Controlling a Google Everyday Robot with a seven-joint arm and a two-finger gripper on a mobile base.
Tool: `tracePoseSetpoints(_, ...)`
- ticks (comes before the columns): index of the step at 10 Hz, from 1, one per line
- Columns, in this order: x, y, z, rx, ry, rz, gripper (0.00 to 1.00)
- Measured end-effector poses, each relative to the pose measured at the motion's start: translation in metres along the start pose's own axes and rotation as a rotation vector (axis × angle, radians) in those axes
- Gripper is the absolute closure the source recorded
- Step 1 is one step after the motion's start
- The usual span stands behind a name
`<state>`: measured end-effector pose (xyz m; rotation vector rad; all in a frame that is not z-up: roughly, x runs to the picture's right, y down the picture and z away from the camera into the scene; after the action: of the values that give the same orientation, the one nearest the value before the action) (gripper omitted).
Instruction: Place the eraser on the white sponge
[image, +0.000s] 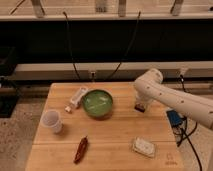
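Now the gripper (141, 106) hangs low over the wooden table (115, 137), to the right of the green bowl (97, 103), with its fingers closed. A small dark block shows at its tip; I judge this is the eraser (140, 107), held or just pinched, though the arm hides part of it. The white sponge (144, 147) lies nearer the camera than the gripper, almost straight toward the front edge and well apart from it. Its long axis runs slightly slanted, left to right. The coming move probably is 1 carry toward that pad.
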<state>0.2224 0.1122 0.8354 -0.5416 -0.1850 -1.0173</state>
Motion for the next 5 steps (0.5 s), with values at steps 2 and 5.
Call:
tracePoseSetpoints(2,-0.002,0.004,0.001,0.001,-0.002,-0.01,0.98)
tracePoseSetpoints(5,-0.008,0.013,-0.001,0.004,-0.007,-0.025,0.98)
